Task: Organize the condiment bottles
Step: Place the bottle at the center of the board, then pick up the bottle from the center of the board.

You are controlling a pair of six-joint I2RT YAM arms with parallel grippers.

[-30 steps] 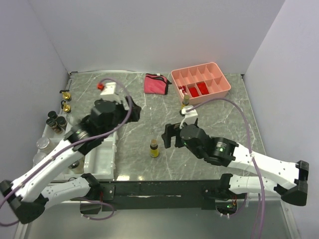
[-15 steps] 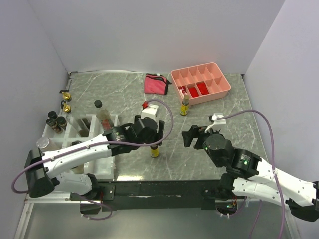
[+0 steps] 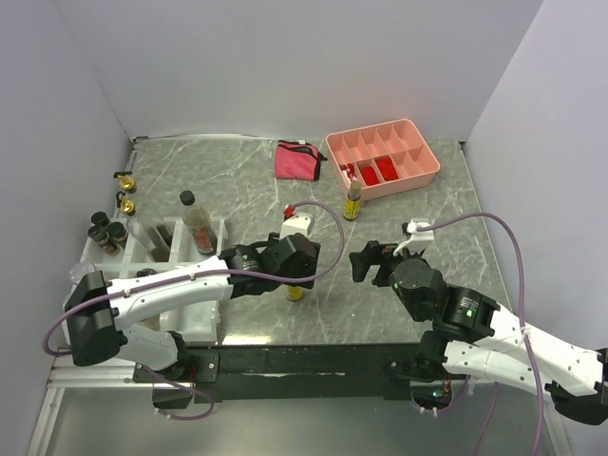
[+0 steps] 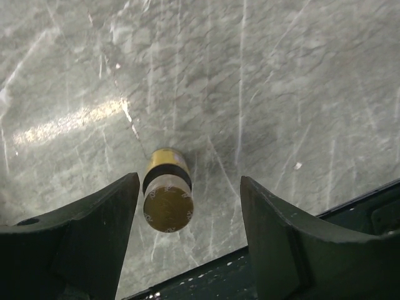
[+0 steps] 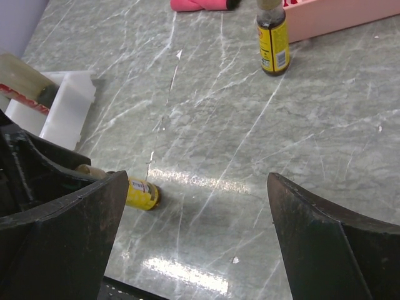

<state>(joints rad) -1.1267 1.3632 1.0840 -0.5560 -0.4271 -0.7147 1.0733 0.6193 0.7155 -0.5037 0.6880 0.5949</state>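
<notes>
Far bottle [image 5: 273, 44] has its cap cropped (top edge).

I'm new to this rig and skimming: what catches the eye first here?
The left gripper hangs open above a small yellow bottle mid-table near the front edge. At the back right, a pink tray holds red items, with a second bottle just in front of it.

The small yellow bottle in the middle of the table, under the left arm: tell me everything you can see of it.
The small yellow bottle appears to stand upright on the grey marbled table, near its front edge. In the left wrist view it shows a round gold-coloured top, a dark band below that, and a yellow body. The left gripper hangs over it, open, with a finger on either side. Neither finger clearly touches it.
</notes>
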